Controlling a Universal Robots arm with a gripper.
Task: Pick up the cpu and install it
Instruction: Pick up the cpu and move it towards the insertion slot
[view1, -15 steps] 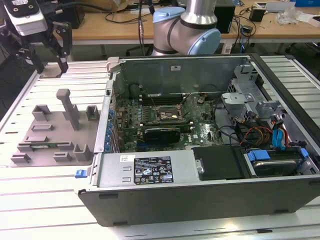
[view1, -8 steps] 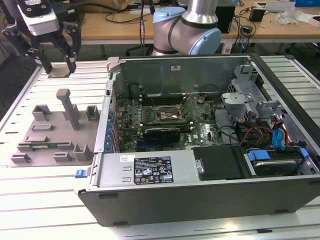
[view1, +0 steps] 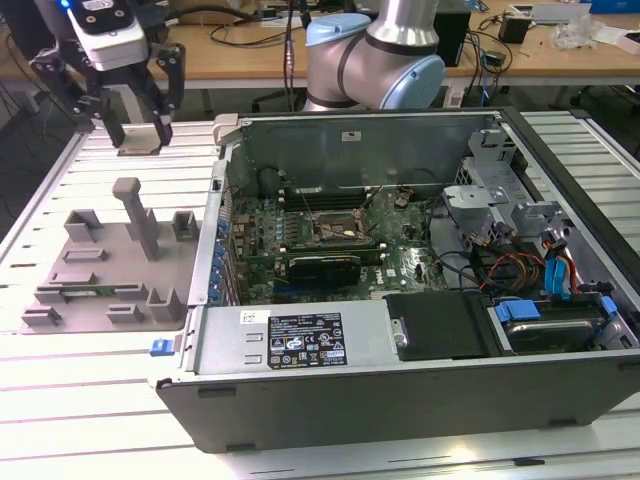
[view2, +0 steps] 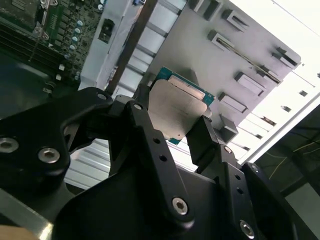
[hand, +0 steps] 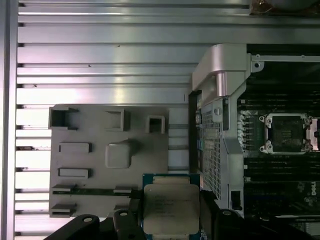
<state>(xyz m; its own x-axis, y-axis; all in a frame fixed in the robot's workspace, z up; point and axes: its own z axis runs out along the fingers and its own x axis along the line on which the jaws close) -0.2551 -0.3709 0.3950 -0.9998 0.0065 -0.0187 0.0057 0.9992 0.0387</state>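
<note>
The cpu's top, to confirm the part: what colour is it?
The cpu top is silvery grey metal, teal-green rim; clearest in the first wrist view.

- In the first wrist view the picture's edge cuts off the cpu (hand: 171, 200); the gripper (hand: 171, 216) covers two of its sides.
- In the second wrist view the gripper hides one cpu corner.
- The exterior view's top edge cuts off the arm (view1: 375, 50).

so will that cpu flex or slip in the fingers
Probably stiff: the cpu looks like a flat metal-topped square, unbent between the fingers. Likely light, being thin and far smaller than the computer case. Its smooth edges may slip, since the fingers seem to pinch only two sides.
</note>
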